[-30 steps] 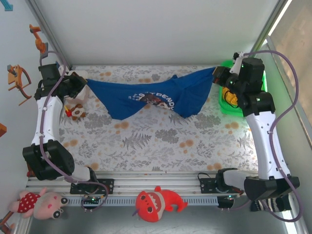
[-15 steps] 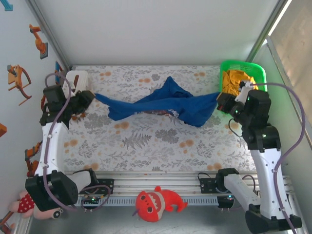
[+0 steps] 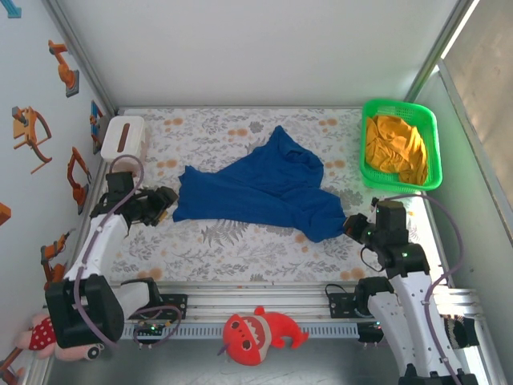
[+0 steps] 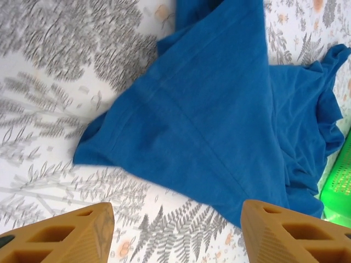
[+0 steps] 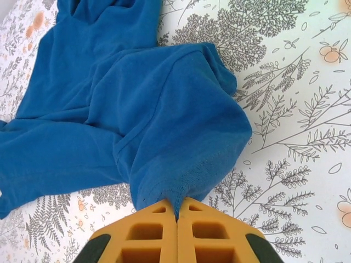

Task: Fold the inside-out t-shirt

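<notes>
The t-shirt (image 3: 256,188), aloft moments earlier, lay rumpled on the desk (image 3: 240,249), ready for flattening: left claw (image 4: 175,219) spread apart (released), right claw (image 5: 176,211) clamped on its edge.

Seen from above, a crumpled blue t-shirt (image 3: 256,188) lies spread across the middle of a worktop (image 3: 240,245) covered in a grey leaf-and-flower print. One point of the cloth reaches toward the far edge. The left gripper (image 3: 166,205) sits low on the left, just beside the shirt's left edge. The right gripper (image 3: 348,226) is at the shirt's near right corner, touching the cloth. A green basket (image 3: 401,104) in the far right corner holds an orange-yellow garment (image 3: 394,144). A white tissue box (image 3: 123,135) stands in the far left corner. A red shark toy (image 3: 260,327) lies in front of the arm bases.
</notes>
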Controlling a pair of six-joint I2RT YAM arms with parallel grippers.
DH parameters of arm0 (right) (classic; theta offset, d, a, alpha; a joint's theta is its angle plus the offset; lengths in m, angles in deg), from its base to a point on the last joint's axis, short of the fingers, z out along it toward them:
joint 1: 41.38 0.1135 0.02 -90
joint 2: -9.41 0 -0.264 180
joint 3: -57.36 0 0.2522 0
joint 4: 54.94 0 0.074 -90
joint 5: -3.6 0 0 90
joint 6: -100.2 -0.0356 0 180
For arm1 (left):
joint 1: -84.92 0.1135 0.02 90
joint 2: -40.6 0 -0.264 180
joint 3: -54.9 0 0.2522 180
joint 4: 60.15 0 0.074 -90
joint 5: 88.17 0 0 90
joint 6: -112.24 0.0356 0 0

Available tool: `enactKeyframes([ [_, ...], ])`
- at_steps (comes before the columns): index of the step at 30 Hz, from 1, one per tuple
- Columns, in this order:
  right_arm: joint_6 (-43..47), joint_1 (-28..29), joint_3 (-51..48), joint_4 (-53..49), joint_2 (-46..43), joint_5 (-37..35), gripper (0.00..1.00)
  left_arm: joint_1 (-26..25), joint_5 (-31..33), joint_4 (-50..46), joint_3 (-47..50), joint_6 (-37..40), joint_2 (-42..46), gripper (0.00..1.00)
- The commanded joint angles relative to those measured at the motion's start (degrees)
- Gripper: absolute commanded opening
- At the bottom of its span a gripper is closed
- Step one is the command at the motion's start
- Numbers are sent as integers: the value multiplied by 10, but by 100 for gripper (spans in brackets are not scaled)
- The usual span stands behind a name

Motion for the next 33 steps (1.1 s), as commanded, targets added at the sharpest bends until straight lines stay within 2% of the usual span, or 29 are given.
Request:
enactKeyframes([
  [1,-9,-3,5,13,3,-8,0,-14,15,4,-48,51,-56,58],
  [4,-8,-3,8,21,13,-4,0,-25,41,4,-90,82,-115,58],
  [9,-10,-3,7,36,23,2,0,-36,82,31,-151,74,-193,58],
  [18,-12,-2,11,24,8,1,0,-67,99,42,-195,93,-316,57],
  [26,-10,-2,20,20,8,0,0,-79,86,65,-181,87,-328,55],
  [33,-9,-2,24,17,9,-2,0,-83,58,105,-144,65,-299,44],
])
